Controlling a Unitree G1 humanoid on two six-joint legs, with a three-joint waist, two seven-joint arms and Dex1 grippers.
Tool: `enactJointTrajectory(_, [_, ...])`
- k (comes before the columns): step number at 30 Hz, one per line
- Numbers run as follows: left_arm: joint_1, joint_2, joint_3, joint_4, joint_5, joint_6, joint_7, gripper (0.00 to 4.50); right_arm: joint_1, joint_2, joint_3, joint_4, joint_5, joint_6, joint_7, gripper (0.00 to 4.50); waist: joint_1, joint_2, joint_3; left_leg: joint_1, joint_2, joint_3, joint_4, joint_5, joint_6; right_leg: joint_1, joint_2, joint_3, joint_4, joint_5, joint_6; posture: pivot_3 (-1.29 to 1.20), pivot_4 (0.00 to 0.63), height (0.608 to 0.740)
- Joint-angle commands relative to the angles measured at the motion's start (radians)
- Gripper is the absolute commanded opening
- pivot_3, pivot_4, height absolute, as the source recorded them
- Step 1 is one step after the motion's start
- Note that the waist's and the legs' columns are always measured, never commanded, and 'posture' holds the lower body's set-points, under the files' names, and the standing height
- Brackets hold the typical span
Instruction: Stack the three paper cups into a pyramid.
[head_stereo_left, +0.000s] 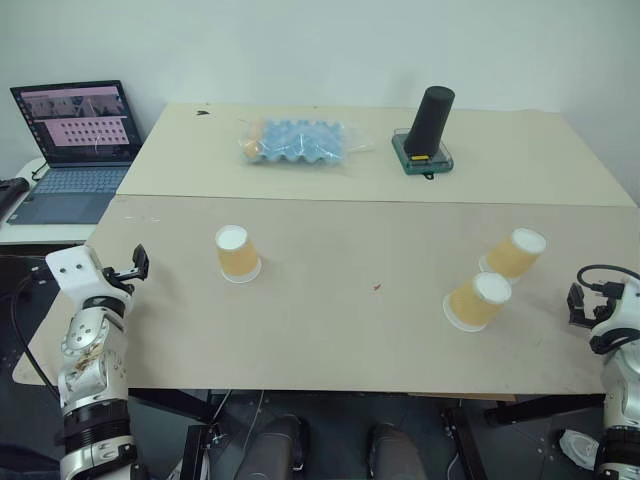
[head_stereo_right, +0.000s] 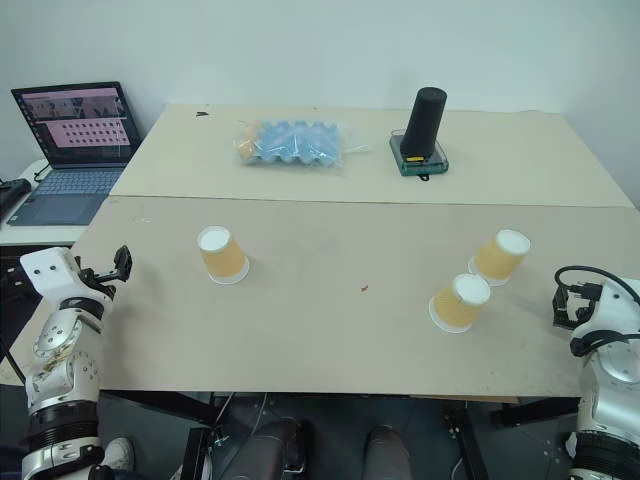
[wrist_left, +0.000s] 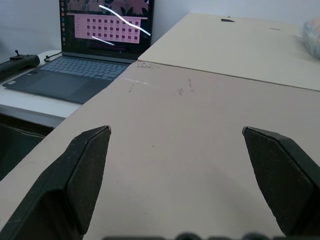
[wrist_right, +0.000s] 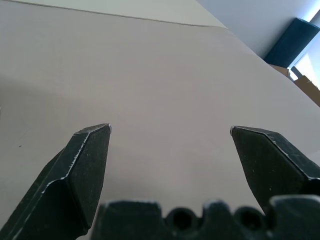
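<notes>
Both grippers hang spread and empty at the table's (head_stereo_left: 330, 330) side edges: right gripper (head_stereo_left: 580, 303) sits near two upside-down cups (head_stereo_left: 478, 300) (head_stereo_left: 513, 253), left gripper (head_stereo_left: 138, 263) nearer the lone cup (head_stereo_left: 237, 253)

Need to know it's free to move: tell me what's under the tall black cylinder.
The black cylinder stands upright on a small green-edged clear tray at the far side of the table. The tray's middle is covered by the cylinder.
</notes>
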Motion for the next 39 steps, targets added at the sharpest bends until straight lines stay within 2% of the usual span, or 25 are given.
enactJointTrajectory(1, [-0.028, 0.009, 0.035, -0.061, -0.054, 0.004, -0.015, 4.5, -0.022, -0.012, -0.024, -0.006, 0.004, -0.03, -0.002, 4.45, 0.0, 0.0, 0.0, 0.0, 0.0, 0.0, 0.0, 0.0, 0.0, 0.0, 0.0, 0.0, 0.0, 0.0, 0.0, 0.0, 0.15, 0.726])
enactJointTrajectory(4, [-0.078, 0.03, 0.066, -0.144, -0.19, 0.067, -0.082, 4.5, -0.037, -0.011, -0.016, 0.011, 0.001, -0.036, -0.001, 4.45, 0.0, -0.001, 0.0, 0.0, 0.0, 0.0, 0.0, 0.0, 0.0, 0.0, 0.0, 0.0, 0.0, 0.0, 0.0, 0.0, 0.15, 0.726])
enactJointTrajectory(8, [-0.117, 0.101, -0.026, -0.453, -0.385, 0.243, -0.205, 4.5, -0.048, -0.019, -0.011, 0.03, -0.007, -0.038, 0.004, 4.45, 0.002, -0.001, 0.001, 0.0, 0.0, 0.0, 0.001, 0.0, 0.0, 0.0, 0.0, 0.0, 0.0, 0.001, -0.001, 0.0, 0.15, 0.726])
enactJointTrajectory(11, [-0.133, 0.163, -0.052, -0.604, -0.541, 0.366, -0.256, 4.5, -0.051, -0.022, -0.013, 0.034, -0.008, -0.039, 0.002, 4.45, -0.003, 0.0, 0.0, 0.0, 0.0, 0.001, 0.0, 0.0, 0.001, 0.0, 0.0, 0.002, -0.001, 0.001, -0.001, 0.0, 0.15, 0.726])
enactJointTrajectory(14, [-0.078, 0.275, -0.149, -0.754, -0.661, 0.506, -0.38, 4.5, -0.045, -0.021, -0.019, 0.028, -0.008, -0.037, -0.001, 4.45, -0.01, 0.002, -0.001, 0.0, 0.0, 0.003, 0.0, 0.0, 0.002, 0.0, 0.0, 0.005, 0.0, 0.001, -0.001, 0.0, 0.15, 0.726])
enactJointTrajectory(17, [-0.011, 0.381, -0.277, -0.817, -0.589, 0.538, -0.495, 4.5, -0.032, -0.025, -0.03, 0.012, -0.005, -0.034, -0.002, 4.45, -0.015, 0.004, -0.001, 0.003, 0.0, 0.004, -0.002, 0.003, 0.005, 0.002, 0.003, 0.01, 0.001, 0.0, -0.002, 0.0, 0.15, 0.726])
enactJointTrajectory(19, [0.018, 0.414, -0.328, -0.794, -0.511, 0.504, -0.543, 4.5, -0.016, -0.039, -0.045, -0.004, 0.004, -0.03, 0.013, 4.45, -0.016, 0.004, -0.001, 0.009, 0.0, 0.005, -0.006, 0.004, 0.007, 0.003, 0.005, 0.014, 0.0, 0.0, -0.003, 0.0, 0.15, 0.726])
enactJointTrajectory(22, [0.019, 0.421, -0.393, -0.756, -0.429, 0.447, -0.61, 4.5, 0.039, -0.106, -0.084, -0.036, 0.052, -0.02, 0.134, 4.45, -0.014, 0.004, 0.0, 0.014, 0.0, 0.007, -0.01, 0.004, 0.006, 0.003, 0.007, 0.021, 0.0, 0.0, -0.005, 0.0, 0.15, 0.726])
enactJointTrajectory(25, [-0.027, 0.4, -0.416, -0.743, -0.406, 0.429, -0.642, 4.5, 0.136, -0.191, -0.12, -0.111, 0.159, 0.054, 0.356, 4.45, -0.007, 0.005, 0.001, 0.014, 0.0, 0.009, -0.01, 0.003, 0.008, 0.002, 0.007, 0.023, -0.002, 0.0, -0.005, 0.0, 0.15, 0.726])
enactJointTrajectory(29, [-0.082, 0.364, -0.474, -0.737, -0.354, 0.381, -0.693, 4.5, 0.411, -0.294, -0.209, -0.366, 0.406, 0.251, 0.777, 4.45, 0.003, 0.004, 0.001, 0.014, 0.001, 0.009, -0.011, 0.002, 0.009, 0.003, 0.007, 0.023, -0.004, 0.0, -0.005, 0.0, 0.15, 0.726])
enactJointTrajectory(31, [-0.092, 0.349, -0.49, -0.735, -0.335, 0.363, -0.708, 4.5, 0.49, -0.314, -0.229, -0.442, 0.447, 0.283, 0.869, 4.45, 0.001, 0.003, 0.001, 0.013, 0.001, 0.009, -0.012, 0.002, 0.009, 0.004, 0.006, 0.024, -0.005, 0.0, -0.005, 0.0, 0.15, 0.726])
enactJointTrajectory(35, [-0.103, 0.333, -0.502, -0.73, -0.336, 0.363, -0.747, 4.5, 0.501, -0.318, -0.238, -0.483, 0.481, 0.317, 0.915, 4.45, -0.008, 0.001, 0.002, 0.013, 0.002, 0.011, -0.012, -0.002, 0.003, 0.004, 0.006, 0.028, -0.006, -0.001, -0.003, 0.0, 0.15, 0.726])
enactJointTrajectory(39, [-0.124, 0.307, -0.499, -0.738, -0.358, 0.384, -0.752, 4.5, 0.407, -0.304, -0.127, -0.461, 0.397, 0.29, 0.856, 4.45, -0.004, 0.0, 0.002, 0.015, 0.002, 0.011, -0.012, -0.002, 0.002, 0.002, 0.005, 0.028, -0.008, -0.003, 0.003, 0.0, 0.15, 0.726])
